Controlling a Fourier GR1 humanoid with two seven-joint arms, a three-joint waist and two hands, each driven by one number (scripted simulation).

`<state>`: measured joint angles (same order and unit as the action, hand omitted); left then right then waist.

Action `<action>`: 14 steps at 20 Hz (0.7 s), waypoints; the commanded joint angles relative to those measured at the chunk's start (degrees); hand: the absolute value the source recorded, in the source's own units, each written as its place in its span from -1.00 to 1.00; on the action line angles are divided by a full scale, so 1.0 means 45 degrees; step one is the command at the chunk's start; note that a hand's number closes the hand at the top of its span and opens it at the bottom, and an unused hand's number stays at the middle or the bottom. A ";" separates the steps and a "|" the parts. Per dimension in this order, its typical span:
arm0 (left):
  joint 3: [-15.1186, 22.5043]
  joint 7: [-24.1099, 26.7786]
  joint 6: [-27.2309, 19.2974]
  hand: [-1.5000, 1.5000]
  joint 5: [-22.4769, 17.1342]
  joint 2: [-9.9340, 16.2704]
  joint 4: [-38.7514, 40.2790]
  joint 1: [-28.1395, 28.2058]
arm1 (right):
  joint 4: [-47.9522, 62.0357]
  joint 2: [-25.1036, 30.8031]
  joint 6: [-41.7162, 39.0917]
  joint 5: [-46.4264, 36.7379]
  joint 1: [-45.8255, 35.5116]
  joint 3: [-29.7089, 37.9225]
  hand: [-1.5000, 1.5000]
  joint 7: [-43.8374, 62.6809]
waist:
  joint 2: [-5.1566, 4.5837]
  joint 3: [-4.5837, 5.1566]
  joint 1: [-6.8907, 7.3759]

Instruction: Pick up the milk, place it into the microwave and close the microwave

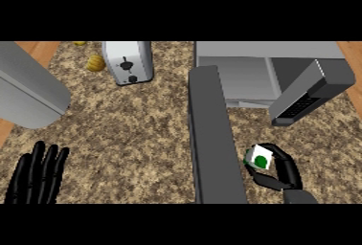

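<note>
- Head view, the surface: a speckled brown-and-tan granite countertop [134,134] fills most of the frame, with strips of orange-brown wood [42,50] showing at the upper left and upper right corners.
- A broad grey slab-like body [28,91] slants in from the upper left edge; what it belongs to is hard to tell from this angle.
- A silver toaster [129,62] stands at upper centre-left, its black lever facing the lower part of the frame. Just to its left lies a small yellow item [96,63], possibly a piece of food, and a second yellow speck [79,43] sits at the top edge.
- The microwave [265,67] occupies the upper right, its grey cavity open toward the viewer. Its door [212,139] is swung wide and seen edge-on as a long dark grey bar running from upper centre down to the lower edge.
- At the microwave's right side a dark panel with a keypad [308,93] angles down toward the left.
- The milk [259,158], a small white carton with a green round mark, sits at lower right, just right of the door and well below the cavity.
- The right hand [286,174] is curled round the milk, fingers over its far side and thumb beneath.
- The left hand [37,174] rests at the lower left, fingers straight and spread, grasping nothing.
</note>
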<state>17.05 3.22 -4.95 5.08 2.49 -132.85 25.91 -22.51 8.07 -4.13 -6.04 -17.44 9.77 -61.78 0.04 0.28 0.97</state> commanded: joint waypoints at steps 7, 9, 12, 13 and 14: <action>-0.0467 -0.0360 -0.0142 -1.00 -0.0361 -0.0053 -0.0056 -0.0365 | -0.1246 -0.0286 -0.2721 0.0165 0.0293 -0.0915 1.00 -0.1554 | -0.0009 -0.0070 -0.0210; -0.0416 -0.0599 -0.0055 -1.00 -0.0409 0.0172 -0.0684 0.0278 | -0.1653 0.0334 -0.2856 0.0406 0.1084 -0.0784 1.00 -0.1733 | 0.0016 -0.0066 -0.0197; -0.0073 0.0817 -0.0074 -1.00 -0.0101 -0.0067 0.0324 0.0641 | -0.1804 0.0063 -0.2274 0.0629 0.1508 -0.0730 1.00 -0.1816 | 0.0009 -0.0065 -0.0154; -0.0113 0.0519 -0.0190 -1.00 -0.0070 -0.0120 0.0254 0.0414 | -0.1833 0.0081 -0.2342 0.0641 0.1726 -0.0784 1.00 -0.1923 | 0.0001 -0.0068 -0.0172; -0.0166 -0.0246 0.0005 -1.00 -0.0209 0.0239 -0.0757 0.0626 | -0.2336 -0.0033 -0.2042 0.0560 0.2026 -0.0947 1.00 -0.2015 | 0.0019 -0.0069 -0.0188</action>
<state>16.23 3.76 -5.29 4.38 2.72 -133.65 27.77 -31.06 8.15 -9.14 -3.92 -11.56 6.01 -61.13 0.08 0.00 0.24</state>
